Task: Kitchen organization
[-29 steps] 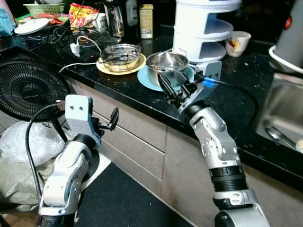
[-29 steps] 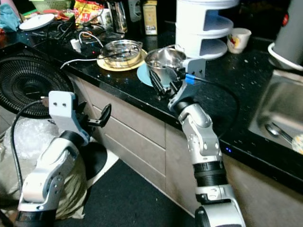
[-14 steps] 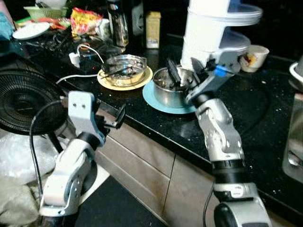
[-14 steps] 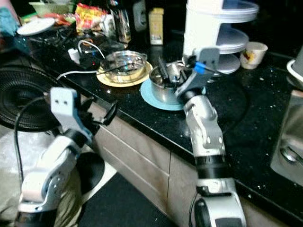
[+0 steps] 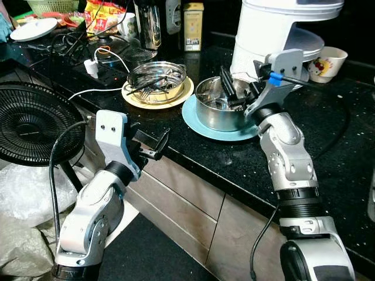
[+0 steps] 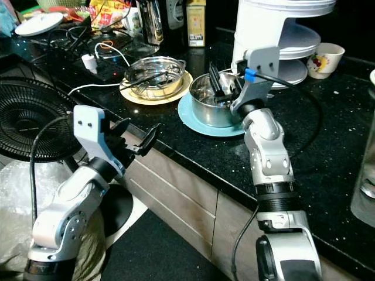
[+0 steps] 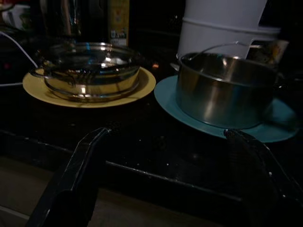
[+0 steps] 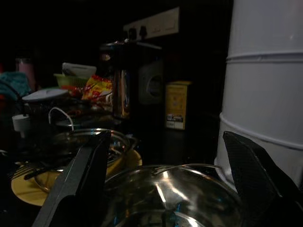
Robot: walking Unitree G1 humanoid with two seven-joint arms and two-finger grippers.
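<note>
Left eye view shows your right gripper (image 5: 237,89) spread open over the steel pot (image 5: 220,108) on its blue plate (image 5: 202,121), poised to grasp the rim. Your left gripper (image 5: 151,140), also open, waits at the counter edge (image 5: 193,167).

We count two plates just beyond the pincers: one yellow plate (image 5: 157,95) and one blue plate (image 5: 218,122). Two bowls sit on them: one glass bowl (image 5: 155,81), one steel bowl (image 5: 221,105). Farther off, two cups (image 5: 327,61).
</note>
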